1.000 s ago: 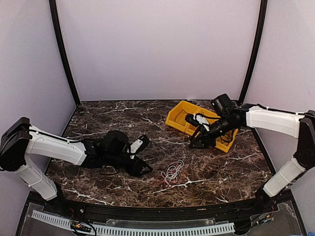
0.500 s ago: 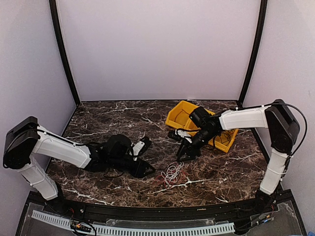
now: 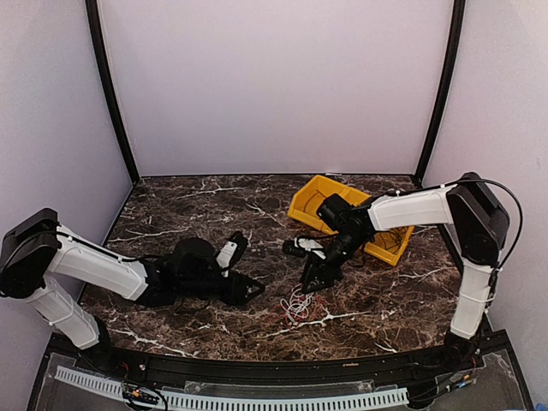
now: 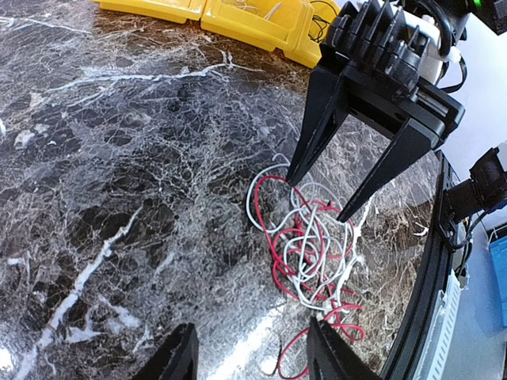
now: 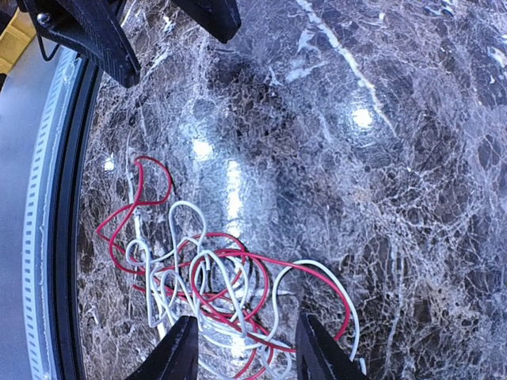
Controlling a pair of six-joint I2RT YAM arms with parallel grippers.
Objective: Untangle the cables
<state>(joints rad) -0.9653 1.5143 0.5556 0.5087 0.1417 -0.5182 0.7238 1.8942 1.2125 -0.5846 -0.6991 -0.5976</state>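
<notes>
The cables (image 3: 298, 301) lie as a small tangle of white and red loops on the marble table. My left gripper (image 3: 249, 288) is open and low on the table, just left of the tangle. My right gripper (image 3: 314, 279) is open and points down, its tips at the tangle's far edge. In the left wrist view the cables (image 4: 309, 245) lie beyond my left gripper (image 4: 252, 358), with the right gripper (image 4: 317, 199) straddling their far side. In the right wrist view my right gripper (image 5: 247, 352) is open over the cables (image 5: 206, 277), and the left gripper (image 5: 178, 57) shows beyond.
A yellow bin (image 3: 310, 204) stands at the back right, behind the right arm; it also shows in the left wrist view (image 4: 238, 16). The table's black front rail (image 3: 274, 364) runs close below the cables.
My right arm has swung from over the yellow bin down and left to the cables. My left gripper has shifted only slightly beside the tangle. The cables have not moved.
</notes>
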